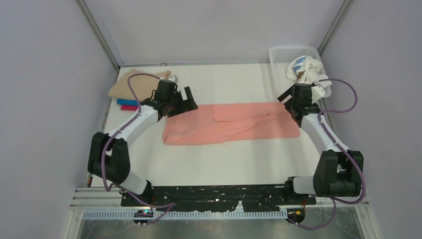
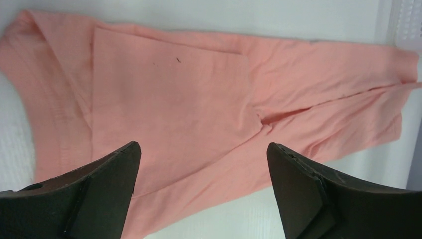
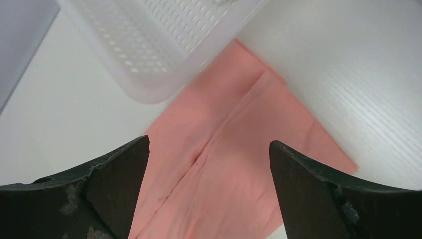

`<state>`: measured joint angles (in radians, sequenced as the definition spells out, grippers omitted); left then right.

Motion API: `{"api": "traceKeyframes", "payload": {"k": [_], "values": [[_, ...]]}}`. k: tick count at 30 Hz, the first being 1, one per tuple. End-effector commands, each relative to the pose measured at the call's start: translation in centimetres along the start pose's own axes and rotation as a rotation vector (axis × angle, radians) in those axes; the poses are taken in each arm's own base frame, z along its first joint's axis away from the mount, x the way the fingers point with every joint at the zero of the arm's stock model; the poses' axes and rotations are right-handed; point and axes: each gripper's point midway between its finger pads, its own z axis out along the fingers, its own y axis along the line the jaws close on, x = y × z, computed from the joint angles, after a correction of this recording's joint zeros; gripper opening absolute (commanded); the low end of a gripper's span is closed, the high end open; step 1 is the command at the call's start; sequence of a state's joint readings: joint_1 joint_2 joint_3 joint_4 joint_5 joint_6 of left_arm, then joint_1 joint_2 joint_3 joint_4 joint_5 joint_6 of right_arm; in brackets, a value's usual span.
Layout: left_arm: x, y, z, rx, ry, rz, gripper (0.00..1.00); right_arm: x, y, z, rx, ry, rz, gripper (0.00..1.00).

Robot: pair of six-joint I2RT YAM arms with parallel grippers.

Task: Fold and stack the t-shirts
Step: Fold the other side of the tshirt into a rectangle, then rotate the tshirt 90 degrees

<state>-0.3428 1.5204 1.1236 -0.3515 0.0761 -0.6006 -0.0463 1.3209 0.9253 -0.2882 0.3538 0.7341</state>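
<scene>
The salmon-pink t-shirt [image 1: 231,123] lies flat on the white table as a long folded strip running left to right. It also shows in the left wrist view [image 2: 199,99] and the right wrist view [image 3: 239,169]. My left gripper [image 1: 180,103] hovers over its left end, open and empty [image 2: 203,164]. My right gripper [image 1: 297,105] hovers over its right end, open and empty [image 3: 209,164]. A tan t-shirt [image 1: 135,82] lies folded at the back left, with the bright blue t-shirt [image 1: 124,101] and the magenta t-shirt [image 1: 129,107] showing as edges beside it, partly hidden by my left arm.
A white perforated basket [image 1: 283,56] stands at the back right holding crumpled white and blue cloth [image 1: 307,69]; its corner shows in the right wrist view [image 3: 149,45]. Grey walls enclose the table on three sides.
</scene>
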Motion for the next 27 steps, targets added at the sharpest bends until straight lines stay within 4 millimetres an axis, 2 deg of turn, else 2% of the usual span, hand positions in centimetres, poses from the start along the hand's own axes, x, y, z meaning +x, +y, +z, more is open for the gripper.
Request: {"api": "traceKeyframes", "payload": {"k": [1,3,7,11,14,15,19,22,25,26,27], "values": [[3.3,-2.8,1.5,0.178,0.134,-0.059,1.00,6.8,3.7,0.7,-0.186,0.181,-0.109,0.95],[4.4,-2.9,2.7,0.185,0.190,-0.081,0.99,9.8,4.1,1.7,-0.155,0.247,-0.200,0.95],[5.9,-1.8,5.0,0.135,0.265,-0.101,1.00,12.5,2.7,2.9,-0.061,0.334,-0.294,0.95],[7.4,-0.7,7.3,0.080,0.344,-0.125,1.00,15.0,1.1,2.5,-0.058,0.398,-0.270,0.95],[7.0,-0.9,8.8,0.065,0.377,-0.137,1.00,17.3,-1.0,1.2,-0.058,0.461,-0.263,0.95],[6.8,-1.0,9.3,0.061,0.381,-0.140,1.00,17.4,-1.2,0.6,-0.071,0.466,-0.259,0.95],[5.7,-2.0,11.0,0.066,0.398,-0.147,1.00,20.5,-3.5,-3.3,-0.128,0.591,-0.265,0.95],[5.0,-2.9,12.3,0.067,0.407,-0.139,1.00,23.7,-5.3,-7.9,-0.214,0.726,-0.325,0.95],[4.3,-4.0,13.7,0.065,0.431,-0.129,1.00,26.3,-7.9,-11.6,-0.260,0.859,-0.481,0.95],[4.5,-4.2,14.5,0.064,0.446,-0.127,0.99,27.3,-8.0,-13.4,-0.321,0.933,-0.515,0.95],[4.3,-5.0,14.9,0.080,0.455,-0.123,0.99,27.8,-9.0,-14.6,-0.336,0.999,-0.568,0.95]]}}
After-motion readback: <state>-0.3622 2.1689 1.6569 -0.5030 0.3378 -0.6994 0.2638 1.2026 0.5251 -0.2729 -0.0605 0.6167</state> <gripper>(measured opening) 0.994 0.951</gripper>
